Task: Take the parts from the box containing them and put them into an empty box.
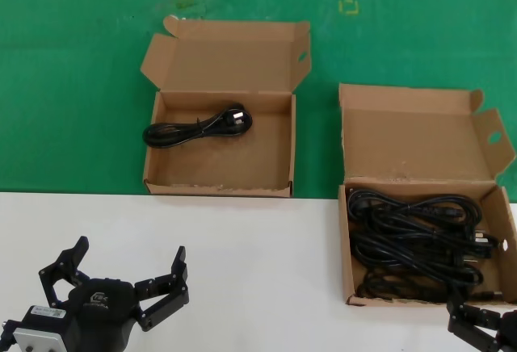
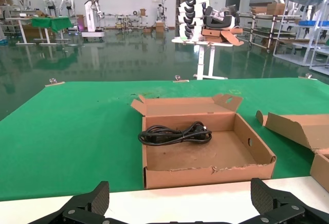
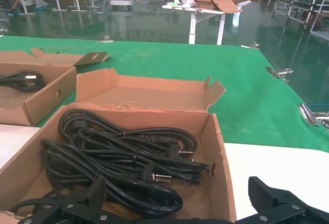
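Spread-fingered, the left gripper [image 1: 121,275] hovers over white tabletop [image 1: 258,271] and the right gripper [image 3: 177,203] gapes beside the ragged-lidded cardboard box [image 1: 347,239] of glossy coiled cables [image 1: 420,239], while all three views reveal one cable [image 2: 175,133] inside the two-flapped box [image 2: 205,175].

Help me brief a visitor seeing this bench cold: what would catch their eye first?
Probably the tangle of black power cables filling the ragged-lidded box on the robot's right, half on the white tabletop. Next, the single coiled cable in the other box on the green mat. Both grippers, left and right, hang open near the front edge.
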